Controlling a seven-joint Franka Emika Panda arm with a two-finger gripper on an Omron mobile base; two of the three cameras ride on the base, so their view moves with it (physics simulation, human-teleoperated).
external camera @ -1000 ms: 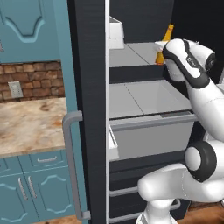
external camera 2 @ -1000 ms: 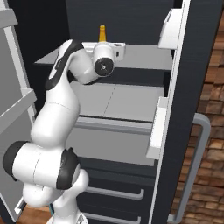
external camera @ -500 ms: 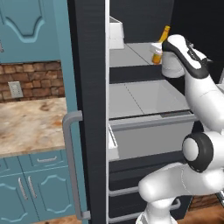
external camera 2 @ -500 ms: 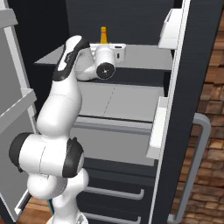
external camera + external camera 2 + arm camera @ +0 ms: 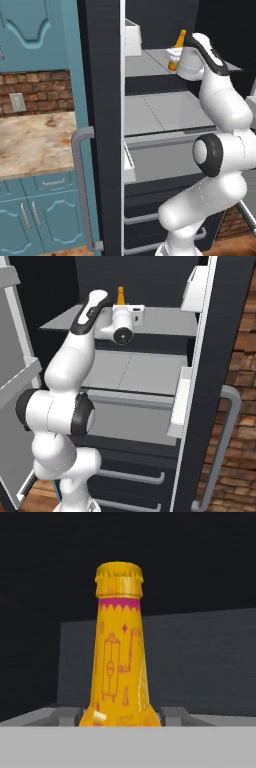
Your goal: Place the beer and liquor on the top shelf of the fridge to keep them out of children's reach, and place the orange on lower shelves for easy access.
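Beer is seen upright at the top shelf of the fridge, held in the pincer. In the hand view the bottle's neck, its yellowish cap and a pink band with line drawings are shown against the dark back wall, and a grey finger appears at each side of the bottle's lower body. Contact between these fingers and the glass cannot be told from that view, but the beer has moved along with the hand, so the pincer is gripping it.

In the left base view the amber bottle is seen from the side, near the front edge of the shelf, partly covered by the white hand; the teal cabinets and marbled table beside the fridge are also shown. In the right base view only the bottle's neck and cap rise above the hand, and a brick wall is shown past the open door.
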